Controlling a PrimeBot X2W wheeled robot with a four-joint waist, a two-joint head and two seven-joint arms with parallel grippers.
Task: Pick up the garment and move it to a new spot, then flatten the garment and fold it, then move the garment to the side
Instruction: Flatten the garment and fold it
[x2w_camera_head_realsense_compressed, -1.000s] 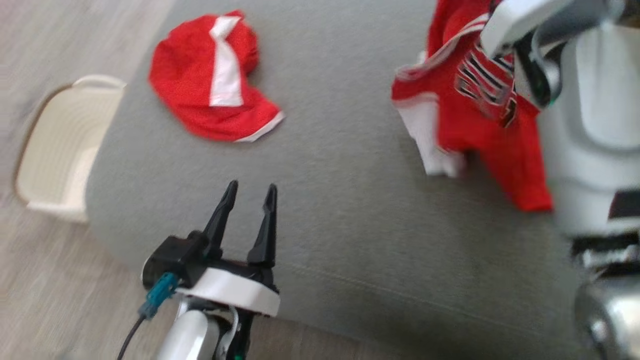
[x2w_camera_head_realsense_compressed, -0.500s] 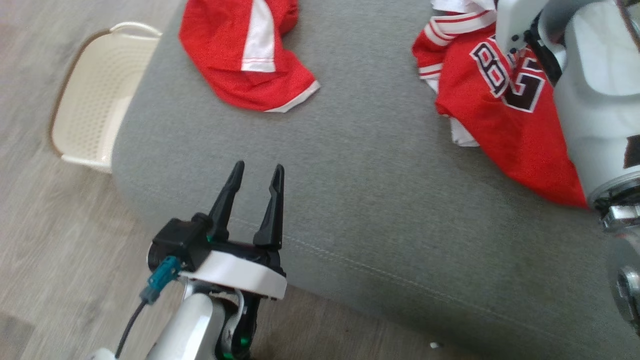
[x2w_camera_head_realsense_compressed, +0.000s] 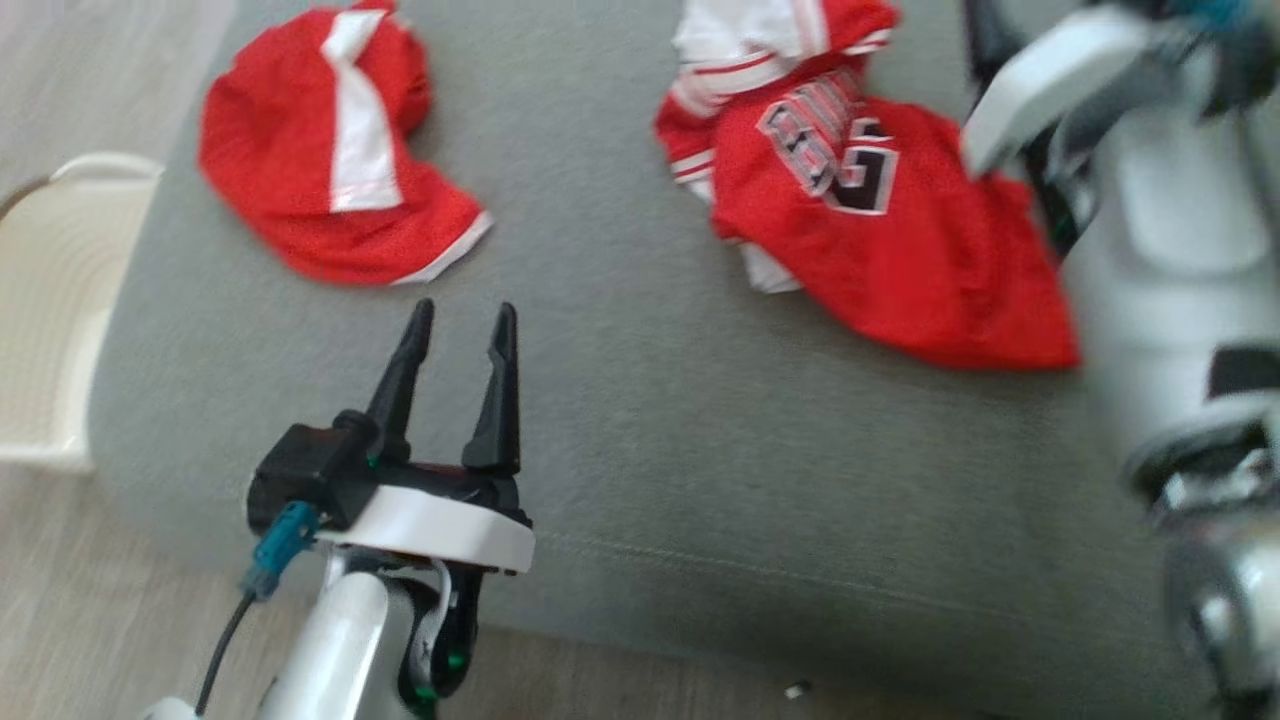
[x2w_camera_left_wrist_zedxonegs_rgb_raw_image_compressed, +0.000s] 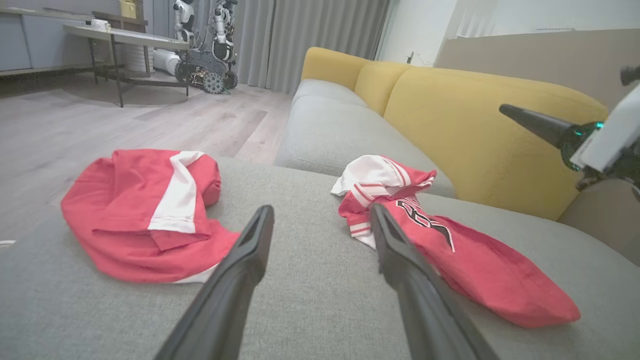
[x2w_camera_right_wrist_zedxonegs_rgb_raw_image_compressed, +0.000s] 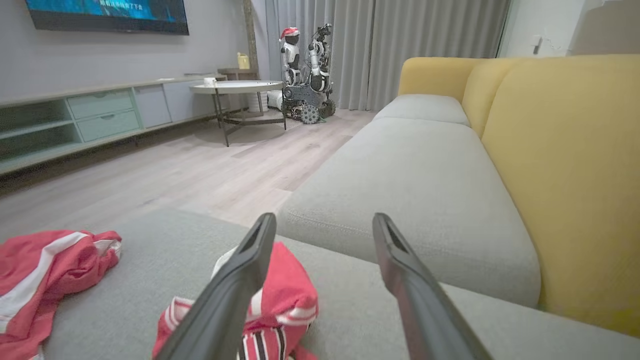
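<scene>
The jersey (x2w_camera_head_realsense_compressed: 880, 250) lies crumpled on the right half of the grey sofa cushion (x2w_camera_head_realsense_compressed: 650, 430), lettering up. Its striped, white-trimmed end is bunched toward the far edge and its plain red tail trails toward the near right corner, so its long axis runs slantwise across the cushion. The right hand (x2w_camera_right_wrist_zedxonegs_rgb_raw_image_compressed: 324, 220) hangs above the bunched end, fingers spread wide with nothing between them; in the right wrist view the stripes show just beneath its left finger. The left hand (x2w_camera_head_realsense_compressed: 465, 312) hovers over the near left part of the cushion, just as wide and empty, with the jersey ahead and off to its right, well apart. A second red garment (x2w_camera_head_realsense_compressed: 320, 190) with a white stripe sits by the far left corner, and a pale basket (x2w_camera_head_realsense_compressed: 50, 300) stands on the floor past the left edge. I judge that flattening comes next. The right hand is much the nearer and suits the striped end, while the left hand would have to cross rightward to reach the jersey at all.
</scene>
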